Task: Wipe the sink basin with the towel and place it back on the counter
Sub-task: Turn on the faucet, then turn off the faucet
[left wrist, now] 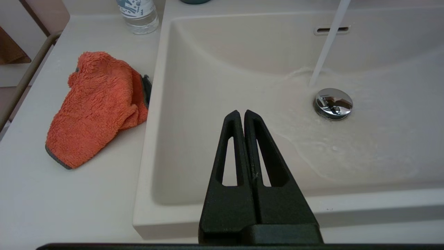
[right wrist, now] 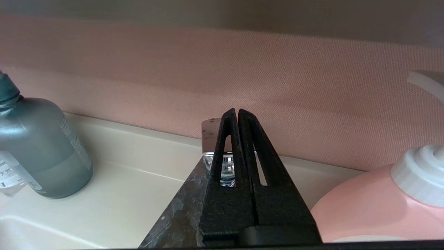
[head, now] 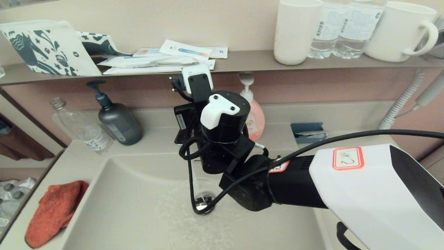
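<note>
At lower left of the head view, the towel [head: 55,211] lies crumpled on the counter [head: 20,229], just beside the basin [head: 138,208] rim and touching no gripper; water [left wrist: 326,45] streams down next to the chrome drain plug [left wrist: 333,103]. Left gripper [left wrist: 241,114] hovers over the basin's near part, fingers pressed together and holding nothing; right gripper [right wrist: 234,113], fingers also pressed together, sits at the faucet handle [right wrist: 211,135] at frame centre, between the grey bottle [right wrist: 38,146] and pink soap bottle [right wrist: 374,205].
</note>
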